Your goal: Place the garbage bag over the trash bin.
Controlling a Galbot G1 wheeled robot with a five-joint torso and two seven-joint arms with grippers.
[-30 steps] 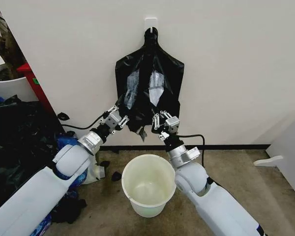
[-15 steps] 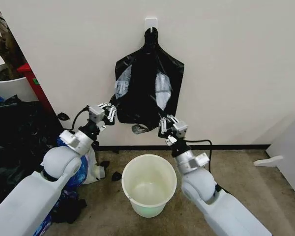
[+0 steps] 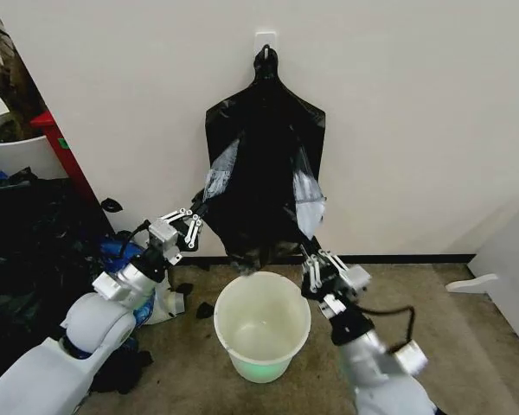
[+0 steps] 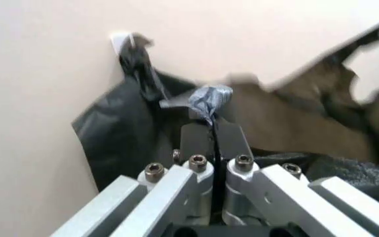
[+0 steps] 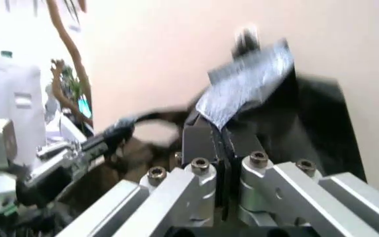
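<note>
**Both claws pinched the hanging bag's lower edge above the bucket**

At the far left of the head view, a heap of dark plastic (image 3: 30, 251) lay on the floor beside a red-trimmed white planter (image 3: 22, 147). Next to it, the left arm reached up toward the wall. The left gripper (image 3: 189, 226) sat at the lower left edge of the garbage bag (image 3: 264, 173), with a fold of the black film running out from the bag to its tip. In the left wrist view the two dark fingers (image 4: 196, 140) stood pressed together with only a thin seam between them, and a crumpled wad of the glossy plastic (image 4: 209, 97) stuck out from their tips.

In the middle, the garbage bag hung at the pale wall from a white hook (image 3: 265, 41), its neck bunched at the hook and its lower edge drawn away from the wall and outward toward both sides. Pale glossy patches showed on its left and right flanks. Directly below its bottom edge stood the trash bin (image 3: 262, 363) on the brownish floor, upright and open, apart from the bag.

To the right of the bin, the right gripper (image 3: 316, 259) was at the bag's lower right corner. The right wrist view showed its fingers (image 5: 203, 140) closed tight on a shiny strip of the bag (image 5: 242, 86).
</note>
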